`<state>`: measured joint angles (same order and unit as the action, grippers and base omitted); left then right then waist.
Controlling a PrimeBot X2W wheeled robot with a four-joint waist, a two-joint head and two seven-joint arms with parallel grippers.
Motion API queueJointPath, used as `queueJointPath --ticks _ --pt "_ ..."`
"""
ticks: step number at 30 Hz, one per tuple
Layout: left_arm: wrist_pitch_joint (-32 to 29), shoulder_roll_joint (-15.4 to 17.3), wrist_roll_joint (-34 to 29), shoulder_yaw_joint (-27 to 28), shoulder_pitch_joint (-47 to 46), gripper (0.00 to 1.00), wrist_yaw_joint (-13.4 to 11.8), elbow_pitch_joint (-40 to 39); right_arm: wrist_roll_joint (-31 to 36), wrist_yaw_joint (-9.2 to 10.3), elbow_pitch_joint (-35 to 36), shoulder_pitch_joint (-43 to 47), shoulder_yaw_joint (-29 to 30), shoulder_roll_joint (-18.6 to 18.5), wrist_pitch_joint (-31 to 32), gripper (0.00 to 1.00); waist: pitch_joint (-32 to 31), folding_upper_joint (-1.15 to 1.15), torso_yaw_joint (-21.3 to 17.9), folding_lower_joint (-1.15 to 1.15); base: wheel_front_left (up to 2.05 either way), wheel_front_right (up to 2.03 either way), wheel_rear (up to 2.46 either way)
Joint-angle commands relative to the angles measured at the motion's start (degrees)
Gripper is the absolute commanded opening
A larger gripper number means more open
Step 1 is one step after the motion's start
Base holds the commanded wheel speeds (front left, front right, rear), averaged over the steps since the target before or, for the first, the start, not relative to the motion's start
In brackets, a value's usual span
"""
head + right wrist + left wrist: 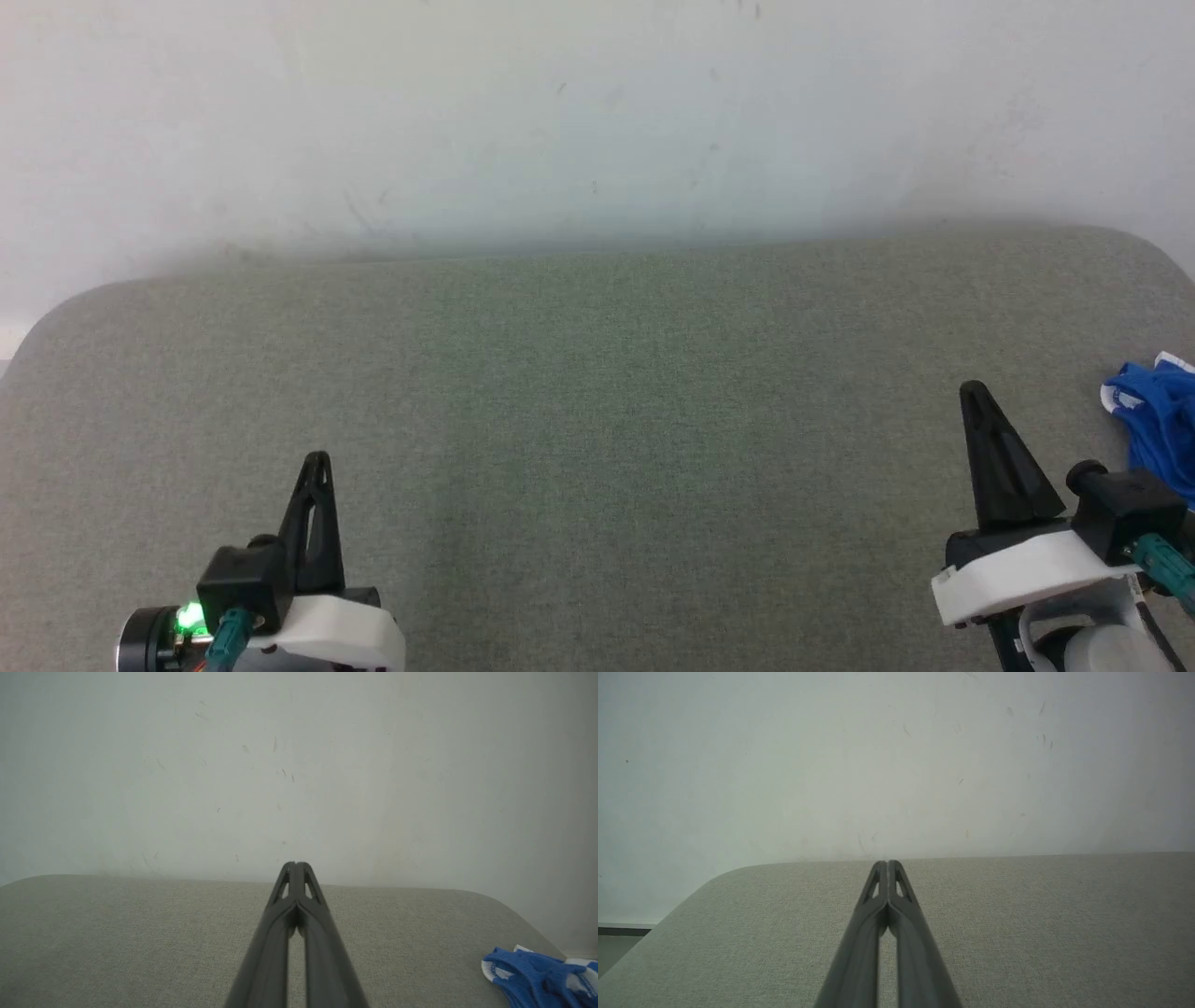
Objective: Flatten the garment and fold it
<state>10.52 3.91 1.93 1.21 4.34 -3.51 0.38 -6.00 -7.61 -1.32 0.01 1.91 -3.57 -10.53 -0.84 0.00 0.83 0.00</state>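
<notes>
The garment (1160, 420), bright blue fabric with white trim, lies bunched at the right edge of the grey table (597, 392), cut off by the picture edge. It also sits crumpled at the lower right of the right wrist view (537, 977). My right gripper (973, 387) is shut with nothing in it, a short way left of the garment and not touching it; its tips meet in its own view (295, 864). My left gripper (318, 457) is shut and empty over the table's near left, fingertips pressed together (887, 863).
A pale wall (597, 121) rises right behind the table's far edge. The table has rounded corners at the far left (65, 313) and far right (1144, 243). A broad stretch of grey felt lies between the two grippers.
</notes>
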Motion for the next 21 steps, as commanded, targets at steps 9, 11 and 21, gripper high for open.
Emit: queueJointPath --ticks 9,11,21 --pt "-1.44 -0.21 -0.68 -0.32 -1.45 0.00 0.70 -0.14 1.03 0.05 0.42 0.00 -0.18 0.24 1.44 0.00 0.10 0.00 -0.09 0.00 0.00 0.00 0.00" --pt "-1.67 -0.23 -0.72 -0.34 -1.52 0.00 0.77 -0.15 1.16 0.05 0.44 0.00 -0.23 0.25 1.67 0.00 0.11 0.00 -0.11 0.00 0.00 0.00 0.00" --pt "-2.84 -0.34 -0.88 -0.46 -1.89 0.00 1.13 -0.18 1.80 0.06 0.56 0.00 -0.45 0.31 2.84 0.00 0.21 0.00 -0.21 0.00 0.00 0.00 0.00"
